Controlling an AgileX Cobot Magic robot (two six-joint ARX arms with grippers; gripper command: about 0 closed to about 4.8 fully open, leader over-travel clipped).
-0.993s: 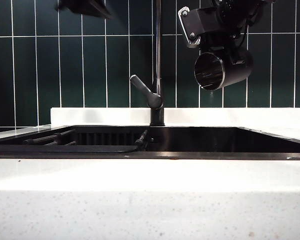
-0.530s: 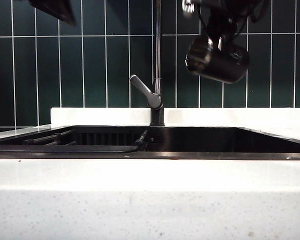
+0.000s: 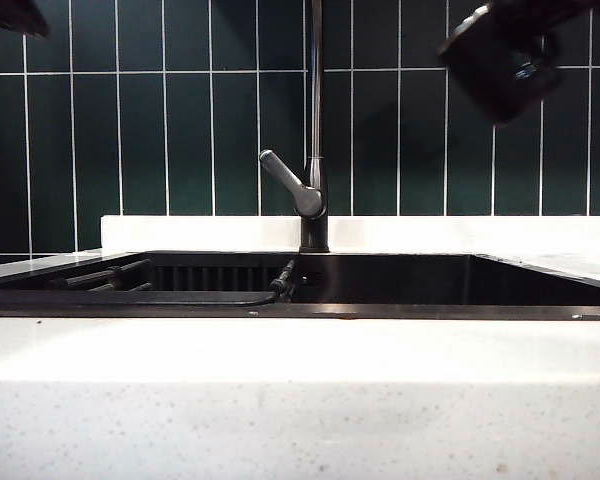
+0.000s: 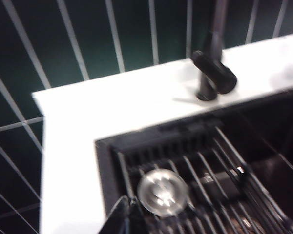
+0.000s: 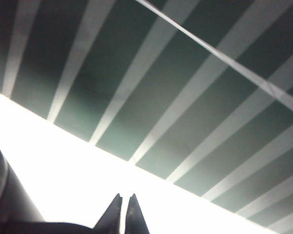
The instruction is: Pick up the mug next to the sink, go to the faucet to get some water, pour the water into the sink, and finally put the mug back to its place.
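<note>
From the exterior view my right pincer (image 3: 525, 45) carries the matte black cylindrical mug (image 3: 495, 65) high above the right part of the wide dark basin sink (image 3: 380, 280), tilted; a thin handle grip could slip. On the left wrist, my left pincer (image 4: 128, 214) sits clenched, empty, over the rack. On the right wrist, tips pinched, mug (image 5: 5, 200) beside.

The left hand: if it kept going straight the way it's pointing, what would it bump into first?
Probably the slatted rack inside the sink, near the round silver drain. The shut left hand points down there; depth is unclear.
</note>
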